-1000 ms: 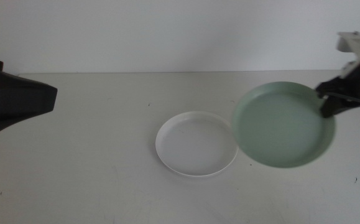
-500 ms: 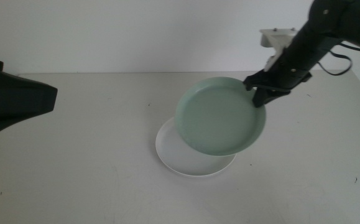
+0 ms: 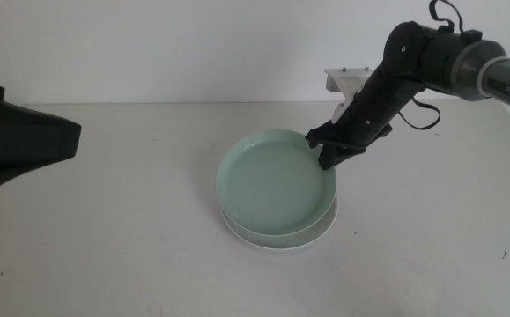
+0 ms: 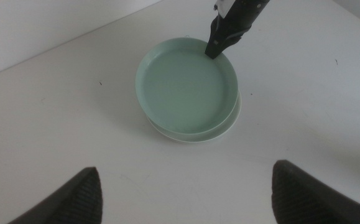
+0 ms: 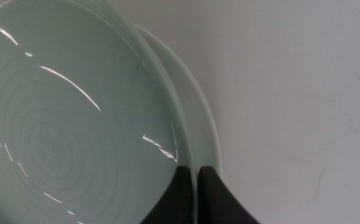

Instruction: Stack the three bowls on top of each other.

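Observation:
A pale mint green bowl [image 3: 272, 180] lies over a white bowl [image 3: 281, 243], slightly off-centre, so only the white rim shows beneath it. My right gripper [image 3: 323, 151] is shut on the mint bowl's far right rim. In the right wrist view its jaws pinch the mint rim [image 5: 61, 124], with the white rim [image 5: 203, 124] just beyond. The left wrist view shows the mint bowl [image 4: 186, 87], the white bowl [image 4: 195, 138] and the right gripper [image 4: 216, 46]. My left gripper [image 4: 192, 199] stands open, high above the table and back from the bowls.
The left arm's dark body [image 3: 17, 141] sits at the far left edge of the middle view. The right arm [image 3: 431, 57] reaches in from the upper right. Bare white table [image 3: 131, 246] surrounds the bowls, with a wall behind.
The right gripper has carried the mint bowl leftward and down from the right side to directly over the white bowl. The left arm has not moved.

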You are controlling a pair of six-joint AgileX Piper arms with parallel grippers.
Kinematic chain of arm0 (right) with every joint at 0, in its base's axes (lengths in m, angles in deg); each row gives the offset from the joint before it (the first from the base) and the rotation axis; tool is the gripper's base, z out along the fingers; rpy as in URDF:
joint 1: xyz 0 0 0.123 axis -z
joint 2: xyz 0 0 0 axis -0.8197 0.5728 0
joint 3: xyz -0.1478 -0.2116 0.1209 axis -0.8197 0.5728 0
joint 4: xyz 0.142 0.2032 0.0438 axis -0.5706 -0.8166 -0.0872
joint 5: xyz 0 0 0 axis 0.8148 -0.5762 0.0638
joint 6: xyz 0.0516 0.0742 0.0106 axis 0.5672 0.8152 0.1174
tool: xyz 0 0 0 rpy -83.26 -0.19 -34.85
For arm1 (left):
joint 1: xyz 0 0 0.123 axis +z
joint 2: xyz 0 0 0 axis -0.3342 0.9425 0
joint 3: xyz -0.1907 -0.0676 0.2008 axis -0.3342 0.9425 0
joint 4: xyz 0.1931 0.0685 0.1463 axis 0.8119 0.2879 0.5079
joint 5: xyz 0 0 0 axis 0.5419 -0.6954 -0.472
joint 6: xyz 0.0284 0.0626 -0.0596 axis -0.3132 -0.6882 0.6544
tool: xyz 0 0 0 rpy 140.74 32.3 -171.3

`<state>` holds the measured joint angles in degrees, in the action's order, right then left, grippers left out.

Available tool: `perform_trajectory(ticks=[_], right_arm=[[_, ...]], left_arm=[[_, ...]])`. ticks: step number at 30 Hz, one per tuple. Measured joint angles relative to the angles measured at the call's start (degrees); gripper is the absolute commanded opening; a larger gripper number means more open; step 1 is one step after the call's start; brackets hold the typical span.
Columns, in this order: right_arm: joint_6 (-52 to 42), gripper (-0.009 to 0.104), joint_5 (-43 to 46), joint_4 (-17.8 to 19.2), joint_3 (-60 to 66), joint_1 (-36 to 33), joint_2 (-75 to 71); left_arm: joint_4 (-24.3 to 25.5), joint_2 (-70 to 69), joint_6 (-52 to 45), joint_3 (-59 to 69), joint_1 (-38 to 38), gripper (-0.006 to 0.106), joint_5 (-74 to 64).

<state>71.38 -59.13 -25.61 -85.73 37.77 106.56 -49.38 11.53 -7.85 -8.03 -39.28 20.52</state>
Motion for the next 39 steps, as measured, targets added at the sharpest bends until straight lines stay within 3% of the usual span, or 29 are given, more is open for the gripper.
perform_trajectory(ticks=[17,29,39], right_arm=[[-0.11,0.001,-1.96,2.51,-0.12,0.00,1.60],[-0.11,0.053,-3.51,2.51,-0.12,0.00,1.60],[-0.05,0.057,-4.49,2.37,-0.12,1.63,-5.47]], left_arm=[[0.00,0.00,0.00,0.00,0.00,0.105,0.00],[0.00,0.00,0.00,0.00,0.00,0.105,0.00],[0.00,0.00,0.00,0.00,0.00,0.105,0.00]])
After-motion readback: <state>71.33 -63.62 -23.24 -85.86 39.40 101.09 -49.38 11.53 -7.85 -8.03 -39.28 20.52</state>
